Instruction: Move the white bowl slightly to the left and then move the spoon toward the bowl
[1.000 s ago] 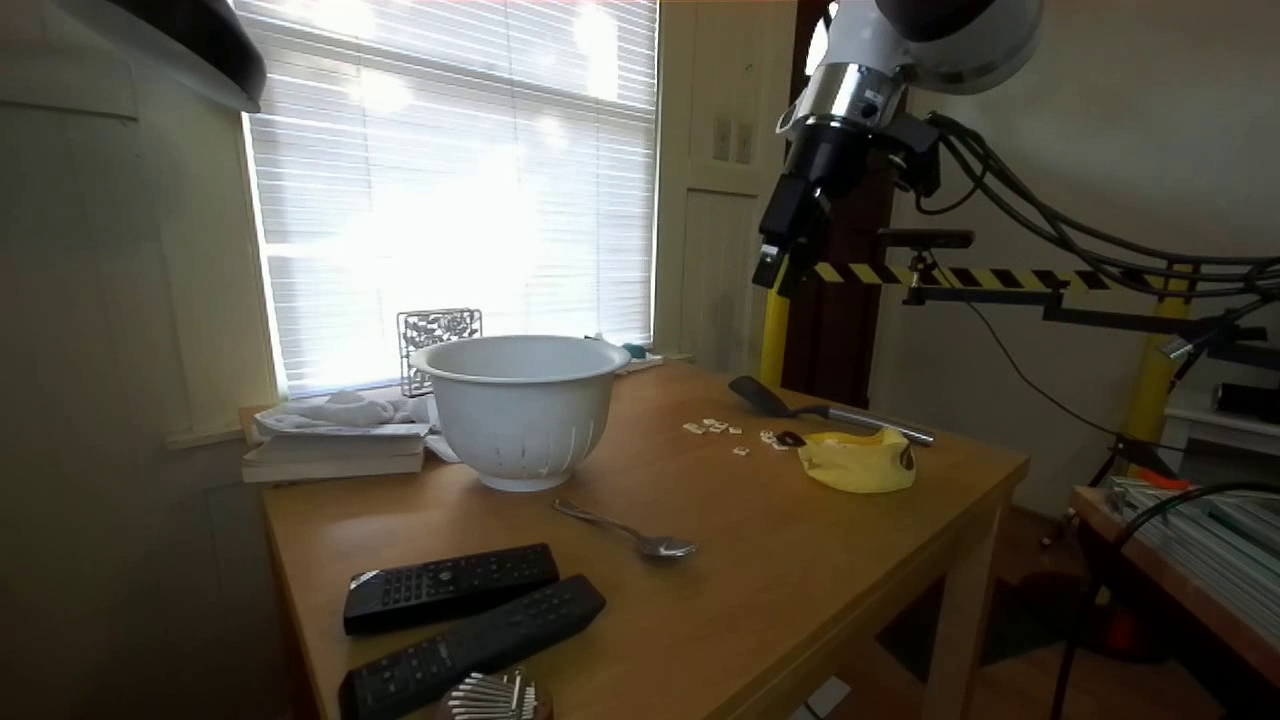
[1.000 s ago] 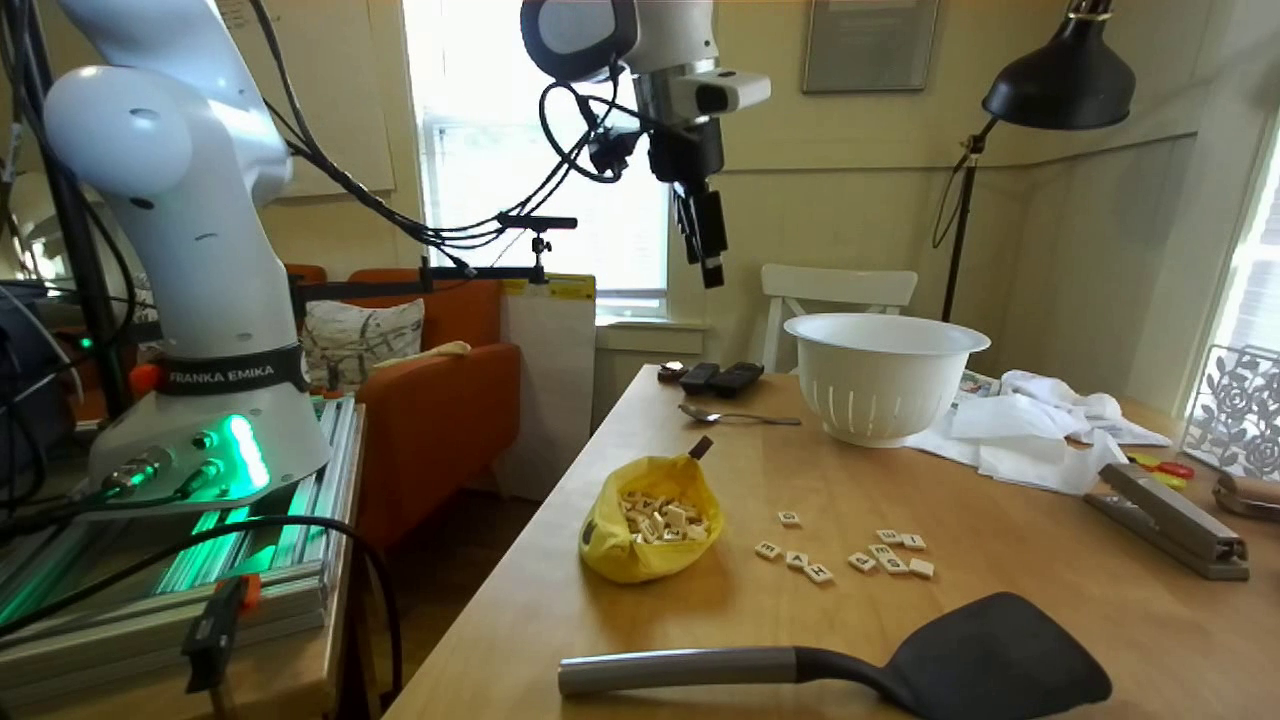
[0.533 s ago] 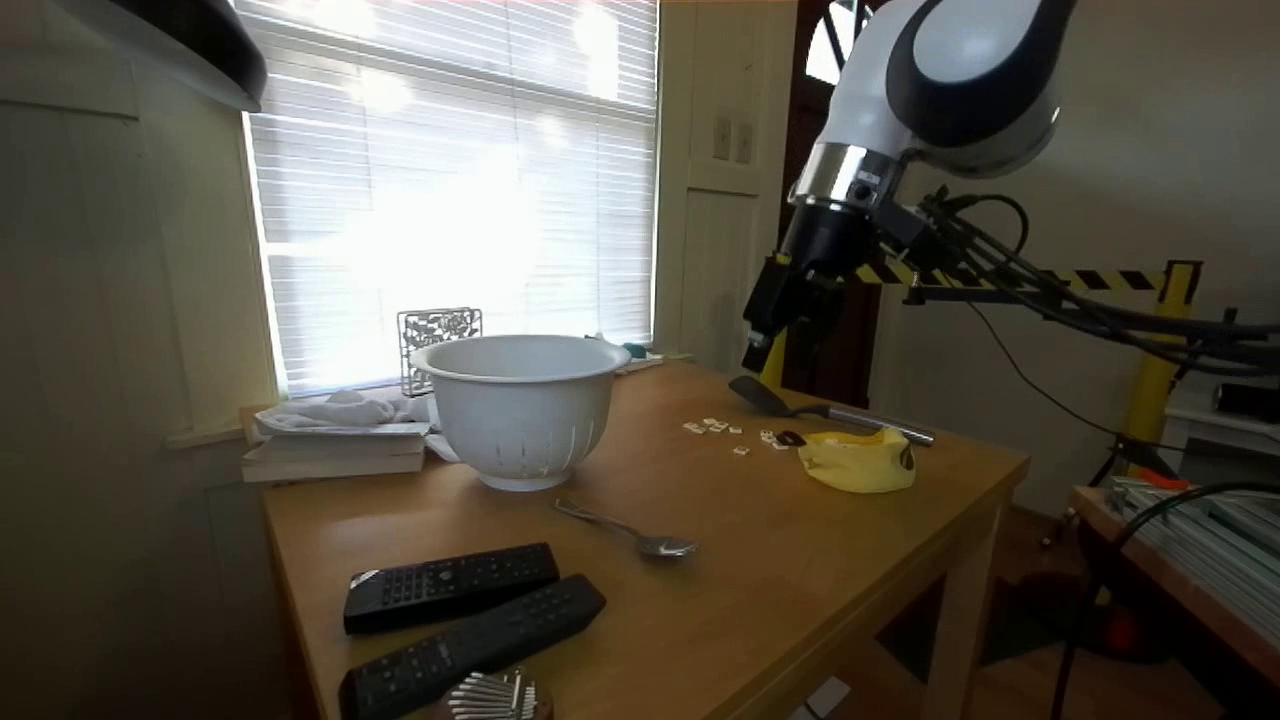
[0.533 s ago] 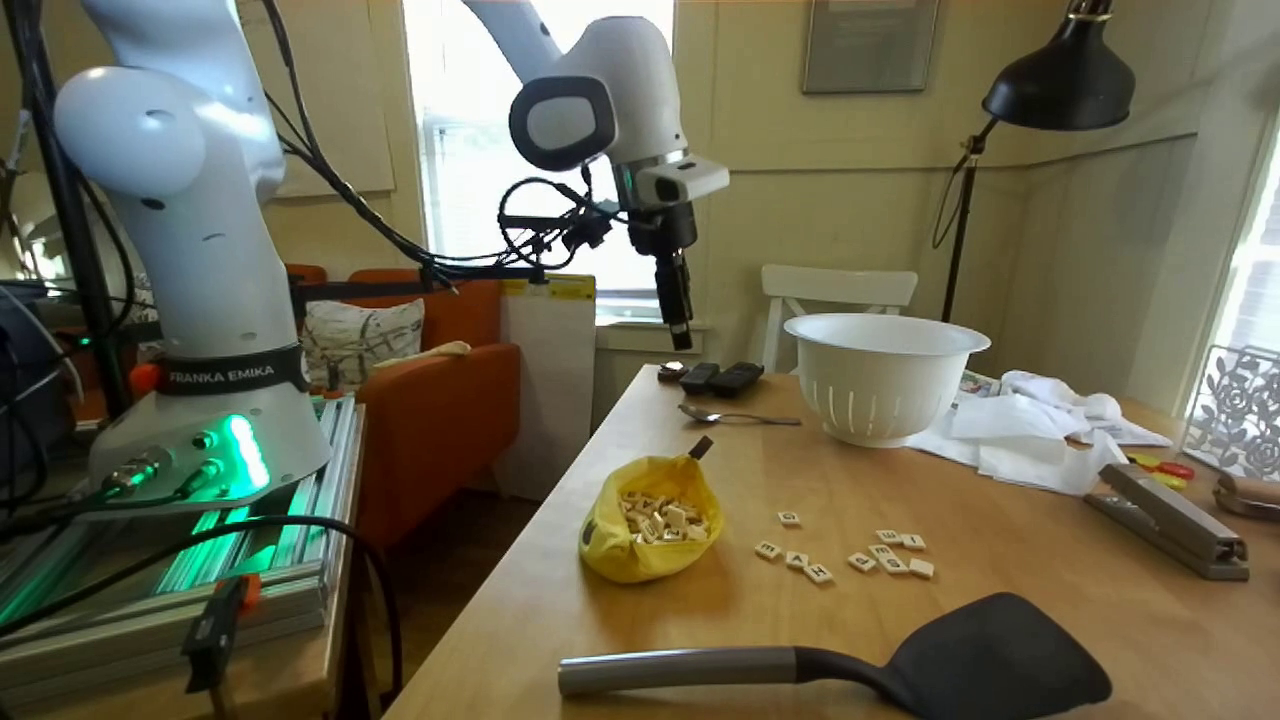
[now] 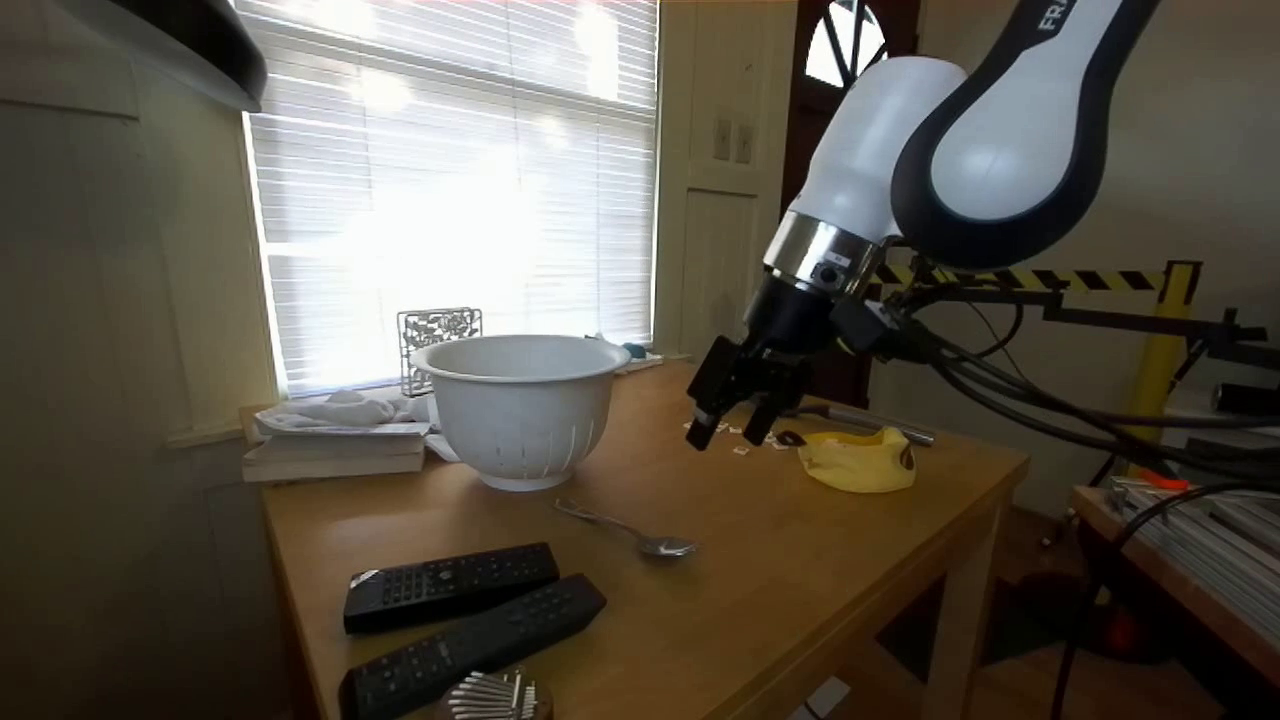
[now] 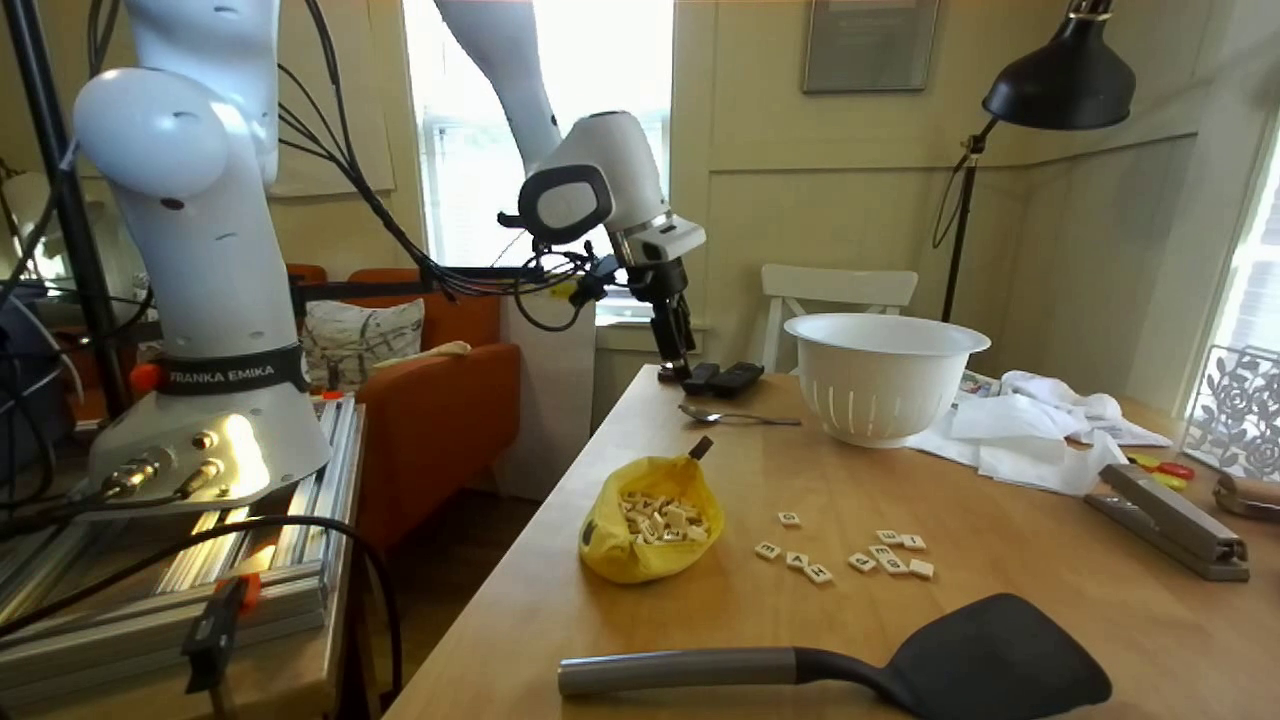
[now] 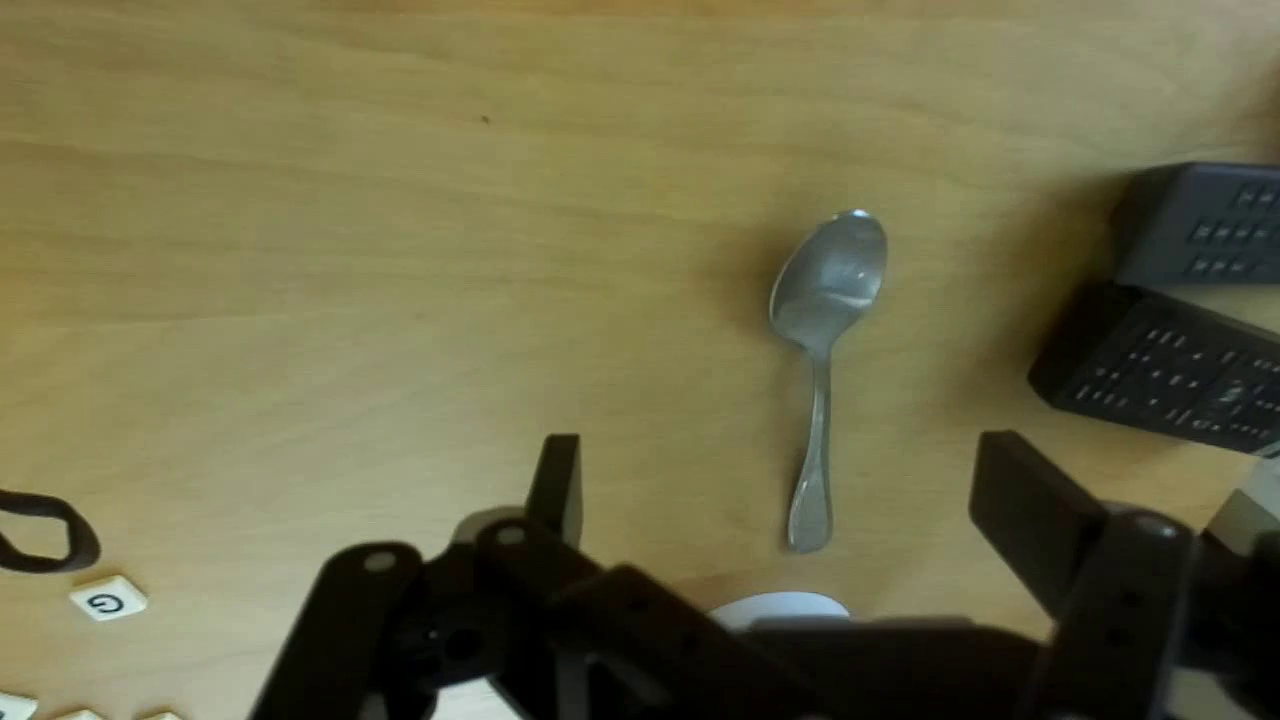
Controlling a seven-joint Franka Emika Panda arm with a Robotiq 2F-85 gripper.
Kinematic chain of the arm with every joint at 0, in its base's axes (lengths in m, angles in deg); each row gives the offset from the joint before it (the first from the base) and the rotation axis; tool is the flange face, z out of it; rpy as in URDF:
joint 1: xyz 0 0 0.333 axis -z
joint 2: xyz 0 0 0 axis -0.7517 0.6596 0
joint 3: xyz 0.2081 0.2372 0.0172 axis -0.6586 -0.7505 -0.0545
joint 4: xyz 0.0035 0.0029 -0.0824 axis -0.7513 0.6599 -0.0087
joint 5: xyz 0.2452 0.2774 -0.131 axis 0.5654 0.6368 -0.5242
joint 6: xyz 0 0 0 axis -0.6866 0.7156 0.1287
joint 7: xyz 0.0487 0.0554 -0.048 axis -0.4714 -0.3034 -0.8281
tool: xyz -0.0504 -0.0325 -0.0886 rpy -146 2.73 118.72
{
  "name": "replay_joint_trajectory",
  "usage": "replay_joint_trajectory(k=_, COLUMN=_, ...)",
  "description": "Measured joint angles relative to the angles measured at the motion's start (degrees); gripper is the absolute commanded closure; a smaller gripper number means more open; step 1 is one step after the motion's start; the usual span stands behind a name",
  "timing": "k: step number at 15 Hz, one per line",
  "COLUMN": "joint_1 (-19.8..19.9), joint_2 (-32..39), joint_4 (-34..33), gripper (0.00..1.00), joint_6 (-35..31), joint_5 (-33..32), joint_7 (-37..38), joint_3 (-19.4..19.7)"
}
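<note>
The large white bowl [image 5: 520, 430] stands upright on the table, and it also shows in an exterior view [image 6: 885, 385]. Only a sliver of the bowl shows at the bottom of the wrist view [image 7: 785, 603]. The silvery spoon [image 5: 666, 547] lies flat beside the bowl, its handle end towards it; it also shows in an exterior view [image 6: 702, 414]. In the wrist view the spoon [image 7: 828, 285] lies with its handle between the open fingers, but below them. My gripper [image 5: 728, 437] is open and empty above the table, also in view here [image 6: 680, 372] and in the wrist view [image 7: 782, 470].
Two black remotes [image 5: 470, 640] lie near the spoon. A yellow bag of letter tiles [image 6: 640, 560], loose tiles [image 6: 890, 555], and a black spatula [image 6: 1000, 660] are on the table. A stapler [image 6: 1170, 520] and white papers [image 6: 1030, 445] lie beyond the bowl.
My gripper has come down towards the table and shifted left in both exterior views. Its two fingers now show apart. The bowl and spoon have not moved.
</note>
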Motion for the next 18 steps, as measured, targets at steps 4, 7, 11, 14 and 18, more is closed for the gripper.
replay_joint_trajectory(k=4, joint_1=-0.9, joint_2=5.3, joint_4=-3.9, gripper=0.0, joint_6=-2.5, joint_5=-0.1, joint_7=-0.3, joint_3=1.7)
replay_joint_trajectory(k=7, joint_1=-0.9, joint_2=5.3, joint_4=-3.9, gripper=0.0, joint_6=-2.5, joint_5=-0.1, joint_7=-0.3, joint_3=1.6)
replay_joint_trajectory(k=11, joint_1=-1.4, joint_2=7.4, joint_4=-4.1, gripper=0.0, joint_6=-4.3, joint_5=0.0, joint_7=0.4, joint_3=2.1)
replay_joint_trajectory(k=14, joint_1=-3.5, joint_2=12.5, joint_4=-5.2, gripper=0.0, joint_6=-9.3, joint_5=0.8, joint_7=1.5, joint_3=2.5)
replay_joint_trajectory(k=18, joint_1=-6.8, joint_2=18.7, joint_4=-8.7, gripper=0.0, joint_6=-15.4, joint_5=2.9, joint_7=1.9, joint_3=2.6)
